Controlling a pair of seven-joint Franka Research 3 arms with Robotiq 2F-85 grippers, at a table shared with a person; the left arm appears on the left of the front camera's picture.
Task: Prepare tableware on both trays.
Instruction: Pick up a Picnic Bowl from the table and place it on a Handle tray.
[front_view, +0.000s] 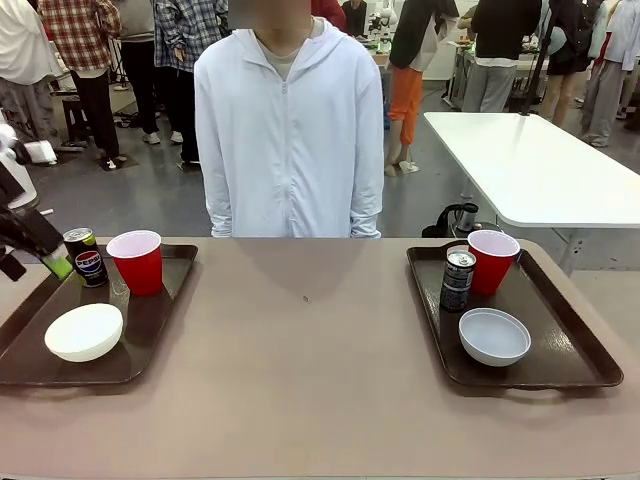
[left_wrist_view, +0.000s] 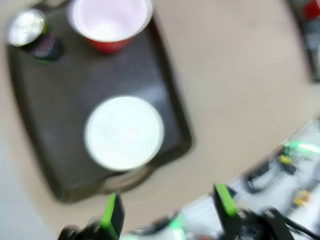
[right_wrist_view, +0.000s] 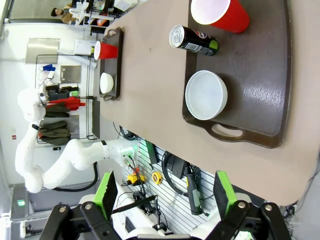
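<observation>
Left tray (front_view: 150, 345): lower left of the front view, on the desk (front_view: 300, 380); carries three items.
- Can (front_view: 86, 257): upright at the tray's far left corner, just beside the cup.
- Red cup (front_view: 136, 262): upright, mouth up, at the tray's far edge.
- White bowl (front_view: 84, 331): near part of the tray, apart from cup and can.

Right tray (front_view: 570, 340): lower right of the front view, on the desk; also three items.
- Can (front_view: 457, 280): upright, just left of the cup.
- Red cup (front_view: 492, 261): upright at the far edge.
- White bowl (front_view: 494, 336): near the tray's middle, in front of the can.

Left gripper (left_wrist_view: 167, 207): left edge of the front view, well above the desk; jaws spread wide, nothing between them – wrist view blurred.

Right gripper (right_wrist_view: 162, 192): back from the right tray's near end in its wrist view; jaws spread wide, nothing held.

Person (front_view: 288, 130): upper centre, standing at the desk's far side.
</observation>
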